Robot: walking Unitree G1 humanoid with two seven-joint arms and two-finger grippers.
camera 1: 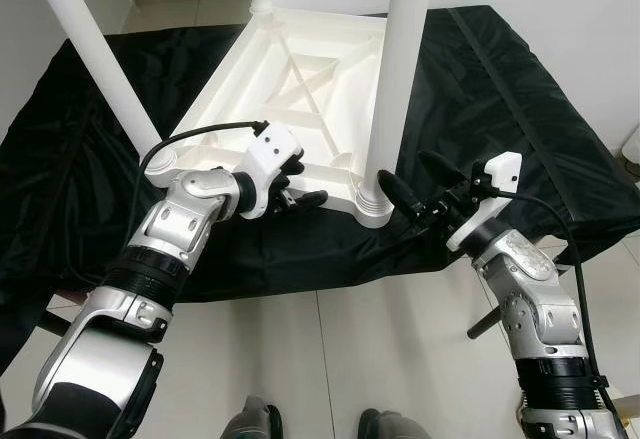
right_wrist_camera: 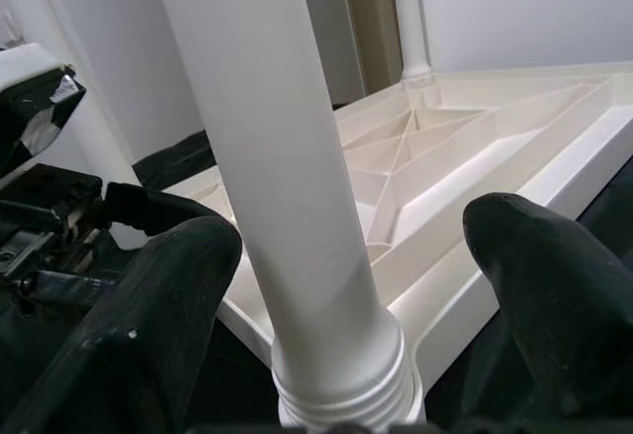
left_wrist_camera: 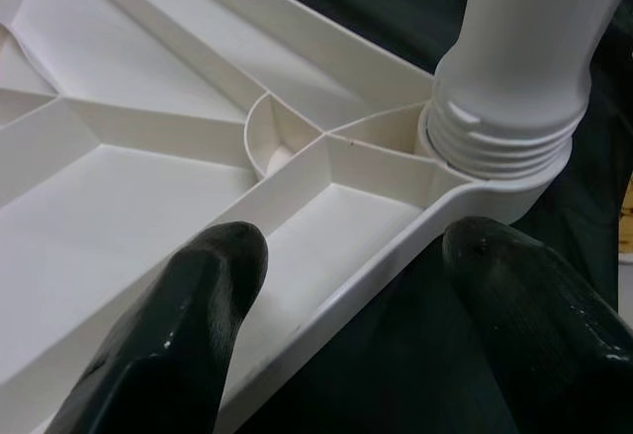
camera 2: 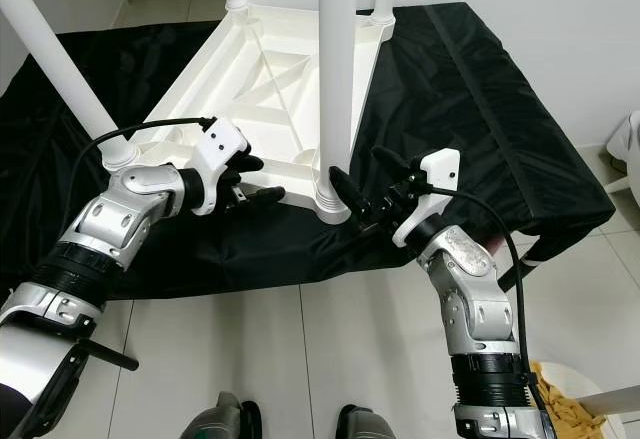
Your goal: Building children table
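**Seating the near leg**

My right gripper (camera 1: 414, 191) is spread wide around the base of the near table leg (camera 1: 400, 69), not yet clamped. My left gripper (camera 1: 296, 184) straddles the upturned tabletop (camera 1: 300, 69) rim, unclenched. The tabletop lies on the black cloth. Next, I judge: close and twist the leg home.

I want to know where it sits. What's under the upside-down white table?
A black cloth lies under the white table top, spreading out past it in front and to both sides. What is beneath the cloth is covered, so it cannot be seen; grey floor tiles show in front.
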